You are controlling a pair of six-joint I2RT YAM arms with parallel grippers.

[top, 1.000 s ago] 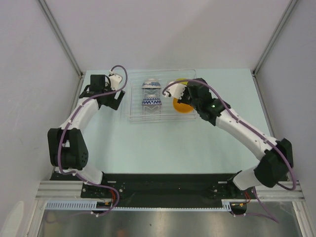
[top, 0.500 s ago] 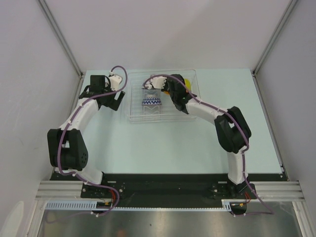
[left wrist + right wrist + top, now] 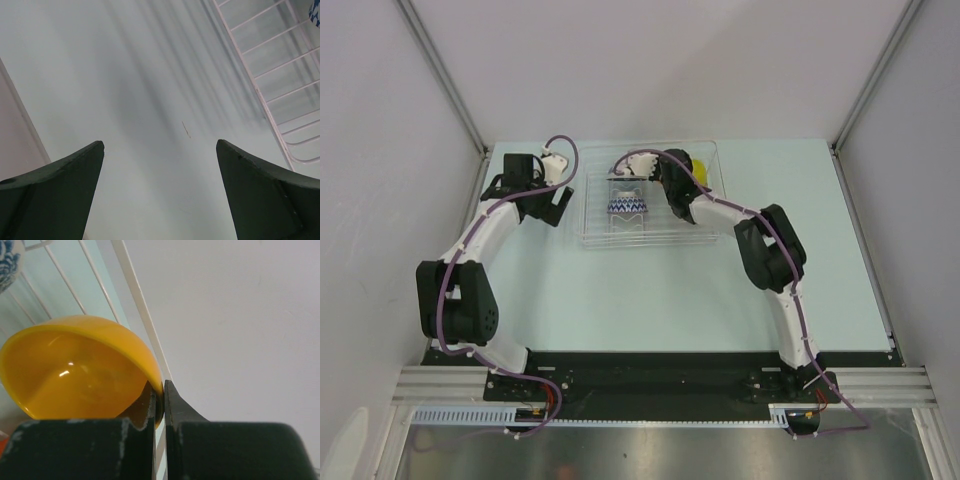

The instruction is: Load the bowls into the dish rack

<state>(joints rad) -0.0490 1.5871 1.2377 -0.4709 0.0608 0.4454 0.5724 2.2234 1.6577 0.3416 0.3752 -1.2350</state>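
Observation:
My right gripper [image 3: 163, 390] is shut on the rim of an orange bowl [image 3: 75, 375], which is tilted on its side against a wire of the dish rack [image 3: 142, 322]. In the top view the right gripper [image 3: 685, 188] reaches over the back right of the clear dish rack [image 3: 588, 236], and a yellow bowl edge [image 3: 698, 169] shows just beyond the wrist. A white bowl with a blue zigzag [image 3: 627, 206] stands on edge in the rack's left half; a second one [image 3: 620, 180] behind it is partly hidden. My left gripper [image 3: 558, 206] [image 3: 160, 145] is open over bare table left of the rack [image 3: 270, 90].
Grey walls with metal posts close in the table at the left, back and right. The right arm's elbow [image 3: 770, 250] folds over the table just right of the rack. A patterned bowl's edge [image 3: 7, 260] shows at the top left of the right wrist view.
The right arm swung in from the rack's right side toward its back, elbow folding inward, carrying the orange bowl. The left arm has not moved.

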